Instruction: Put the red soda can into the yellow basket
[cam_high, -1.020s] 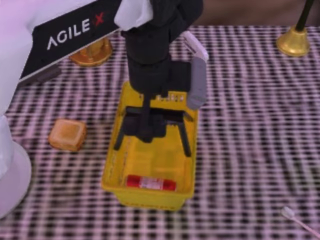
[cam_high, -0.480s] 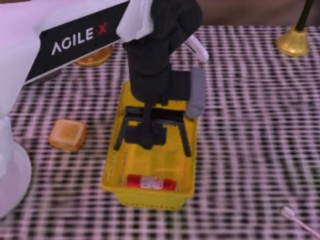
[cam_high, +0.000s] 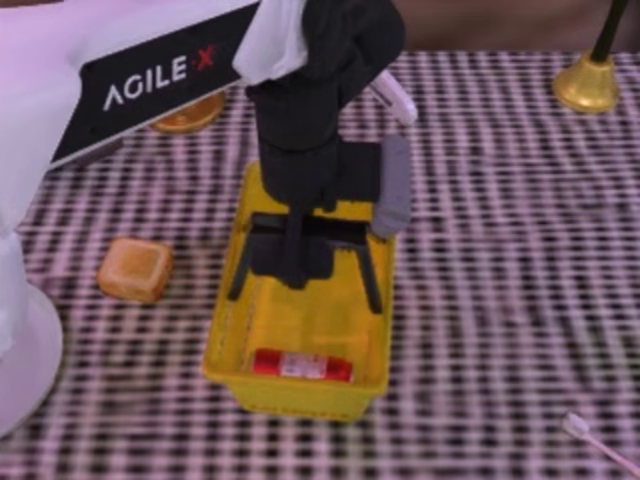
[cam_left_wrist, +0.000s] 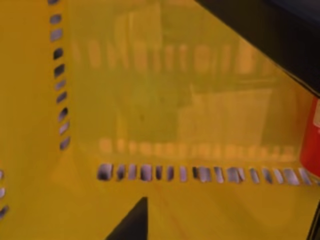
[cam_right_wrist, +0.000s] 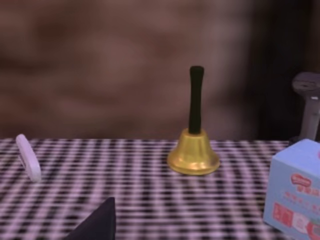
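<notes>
The red soda can (cam_high: 301, 365) lies on its side inside the yellow basket (cam_high: 225, 330), against the front wall. In the left wrist view only an edge of the can (cam_left_wrist: 312, 135) shows, past the basket's slotted rim (cam_left_wrist: 200, 173). My left gripper (cam_high: 300, 262) hangs over the basket's middle, between the folded dark handles (cam_high: 370, 270). It is open and empty, well back from the can. My right arm is parked out of the top view. Its wrist view shows only one dark fingertip (cam_right_wrist: 102, 220), with nothing by it.
A tan bread-like block (cam_high: 135, 268) lies left of the basket. A gold bell (cam_high: 588, 80) stands at the back right, and a gold base (cam_high: 185, 108) sits under my left arm. A pale stick (cam_high: 600, 440) lies front right. The right wrist view shows a blue-white box (cam_right_wrist: 295, 192).
My left gripper has hardly moved over the basket. The can lies in the same spot in the basket.
</notes>
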